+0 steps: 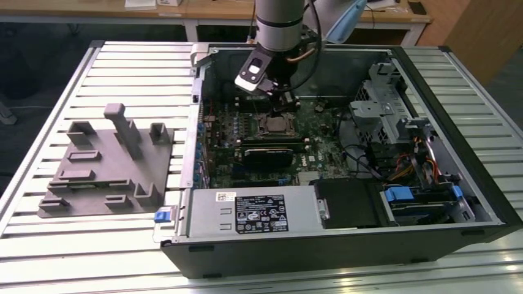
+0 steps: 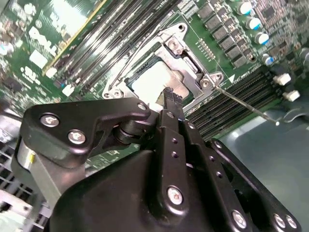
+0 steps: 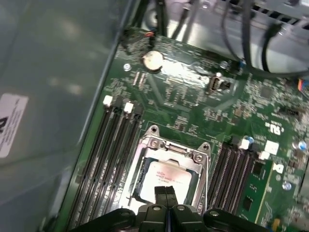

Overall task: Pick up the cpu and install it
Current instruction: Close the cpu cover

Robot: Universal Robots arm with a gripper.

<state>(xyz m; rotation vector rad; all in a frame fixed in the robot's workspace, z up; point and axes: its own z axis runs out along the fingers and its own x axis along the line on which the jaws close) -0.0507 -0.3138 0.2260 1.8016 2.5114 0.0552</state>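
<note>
cpu (image 3: 167, 175) lies in socket (image 3: 159, 143), edge hidden behind closed pincer (image 3: 165, 190).

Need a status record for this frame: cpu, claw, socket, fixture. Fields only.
cpu: lies flat within the socket frame, silvery top up
claw: shut, fingertips together right above the cpu; cannot tell whether they touch it
socket frame: metal, surrounds the cpu on the green motherboard
memory slots: black, along both sides of the socket frame
grey fixture: on the slatted table, at the exterior view's left of the computer case
computer case: open, side panel off
</note>
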